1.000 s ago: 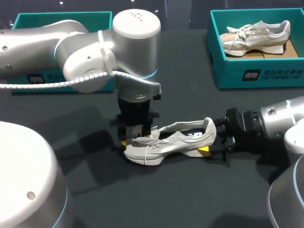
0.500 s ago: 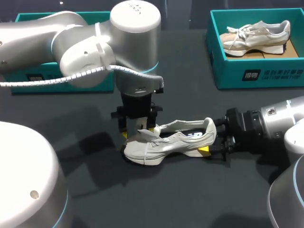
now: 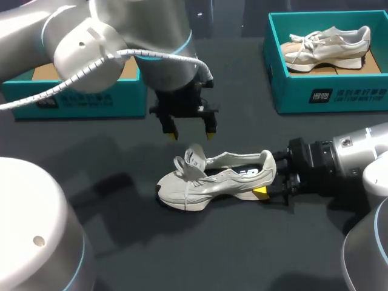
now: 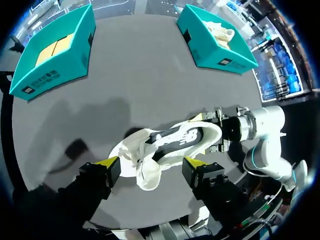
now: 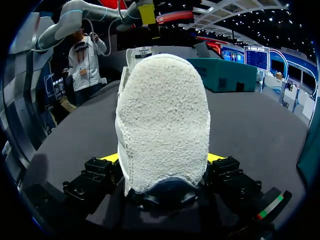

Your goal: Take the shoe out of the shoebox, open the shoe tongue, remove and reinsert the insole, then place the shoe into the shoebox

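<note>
Teal shoebox [image 3: 327, 97] holds a second shoe [image 3: 327, 41]; right claw [image 3: 265, 179] grips grey shoe [image 3: 209, 183].

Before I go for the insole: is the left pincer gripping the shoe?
No, the left pincer hangs open above the shoe, clear of it.

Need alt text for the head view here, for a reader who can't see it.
A pale sneaker sits on the dark table, heel clamped by the right gripper, while the left gripper hangs open above its raised tongue. Farther back stand a left shoebox and a right shoebox holding a second sneaker.
</note>
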